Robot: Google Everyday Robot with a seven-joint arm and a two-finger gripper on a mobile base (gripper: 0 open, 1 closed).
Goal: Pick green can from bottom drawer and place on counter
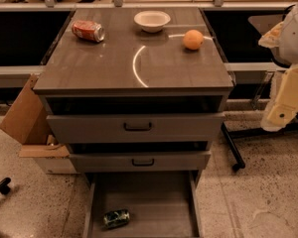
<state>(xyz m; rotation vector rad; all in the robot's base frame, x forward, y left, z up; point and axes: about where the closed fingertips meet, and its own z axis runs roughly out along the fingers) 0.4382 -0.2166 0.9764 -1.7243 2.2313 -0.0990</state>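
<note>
Camera view: green can [116, 218] lies well below-left of right-edge pincer [278, 114].

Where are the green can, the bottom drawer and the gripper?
green can [116, 218]: camera view, its dented side.
bottom drawer [154, 197]: camera view, its bare floor.
gripper [277, 117]: camera view, right edge, its lower end.

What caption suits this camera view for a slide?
Green can lies on its side in the open bottom drawer; gripper hangs right of the counter.

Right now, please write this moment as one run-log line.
stage: before grasp | green can: lying in open bottom drawer, left side | gripper: right of counter, far from can
</note>
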